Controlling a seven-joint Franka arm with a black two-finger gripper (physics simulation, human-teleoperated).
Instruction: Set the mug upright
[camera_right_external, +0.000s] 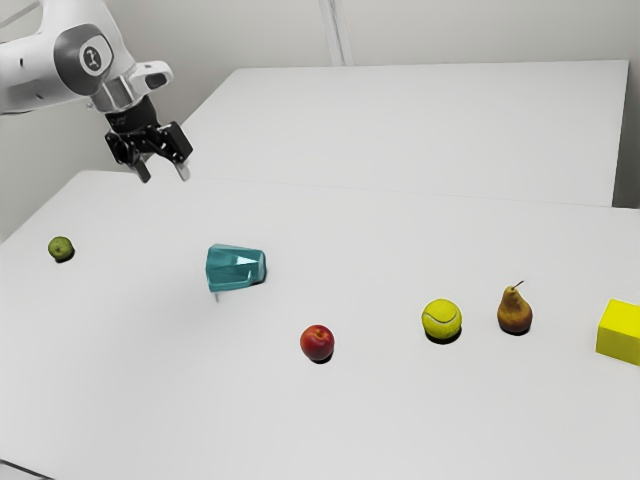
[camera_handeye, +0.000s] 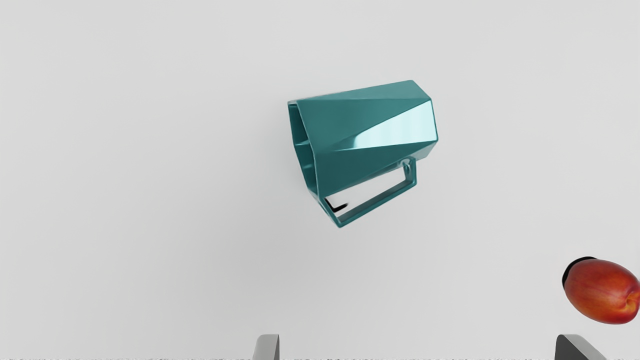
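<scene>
- One red fruit (camera_right_external: 317, 342) lies nearest to the exterior camera among the things on the white surface (camera_right_external: 420, 430).
- One yellow block (camera_right_external: 620, 332), one tennis ball (camera_right_external: 441, 319) and one brown pear (camera_right_external: 515, 311) come a little farther, toward the exterior view's right; the ball is between the red fruit and the pear.
- One mug (camera_right_external: 235, 268) is farther back than these, toward the exterior view's left.
- One small green fruit (camera_right_external: 60, 248) is farther again, near the surface's edge at the exterior view's left.
- One black tool (camera_right_external: 164, 176) is above the far part of the surface, and its two fingers (camera_handeye: 267, 347) stand wide apart, with nothing between them.
- About the mug's look: it is teal and shiny, with flat facets, and it lies on its side. Its open mouth faces away from the red fruit. Its single angular handle (camera_handeye: 378, 204) is on the side toward the tool's fingertips.
- The yellow block is cut by the exterior view's right edge, and the arm (camera_right_external: 40, 75) by the left one. Most of the mug's inside is hidden. Through the handle a small black mark (camera_handeye: 336, 207) is seen; I cannot tell what it is.
</scene>
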